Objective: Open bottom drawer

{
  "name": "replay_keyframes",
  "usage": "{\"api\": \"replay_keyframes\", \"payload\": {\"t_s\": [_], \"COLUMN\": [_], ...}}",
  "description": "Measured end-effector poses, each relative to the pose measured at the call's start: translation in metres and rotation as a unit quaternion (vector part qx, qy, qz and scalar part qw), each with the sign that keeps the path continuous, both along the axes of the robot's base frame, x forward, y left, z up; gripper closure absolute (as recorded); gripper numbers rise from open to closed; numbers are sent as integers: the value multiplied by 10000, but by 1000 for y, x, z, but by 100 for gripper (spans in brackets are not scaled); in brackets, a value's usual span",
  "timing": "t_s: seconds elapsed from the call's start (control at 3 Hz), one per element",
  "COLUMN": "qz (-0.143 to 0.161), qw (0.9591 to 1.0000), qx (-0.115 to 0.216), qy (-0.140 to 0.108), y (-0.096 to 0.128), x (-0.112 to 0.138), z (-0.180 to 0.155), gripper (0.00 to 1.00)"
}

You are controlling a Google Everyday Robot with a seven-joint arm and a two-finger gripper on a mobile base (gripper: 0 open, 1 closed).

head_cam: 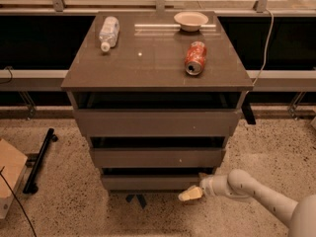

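bottom drawer (148, 182) found lowest of 3 in cabinet (158, 68), under mid drawer (157, 158). gripper (190, 194) held low nr floor (74, 201), just below bottom drawer's right end. grip state can't be told tbh.

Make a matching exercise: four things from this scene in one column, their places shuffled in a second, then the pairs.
1. plastic bottle
2. red can
3. bowl
4. gripper

A. low, in front of the bottom drawer, near its right end
B. lying on the cabinet top, right side
C. upright at the top's back edge
D. lying at the top's back left

Pairs: 1-D, 2-B, 3-C, 4-A
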State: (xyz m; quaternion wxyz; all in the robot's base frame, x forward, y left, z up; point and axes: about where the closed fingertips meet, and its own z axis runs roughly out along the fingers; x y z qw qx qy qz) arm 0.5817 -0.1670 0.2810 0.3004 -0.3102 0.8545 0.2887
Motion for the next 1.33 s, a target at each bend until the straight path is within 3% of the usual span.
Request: {"api": "replay_keyframes", "payload": {"t_s": [1.0, 1.33], "qz": [87, 184], "qw": [9998, 9995], "qx": [152, 188], "qy": [76, 178], "y": [6, 13], "x": [52, 53], "z": [-40, -51], "gripper": [0, 19]}}
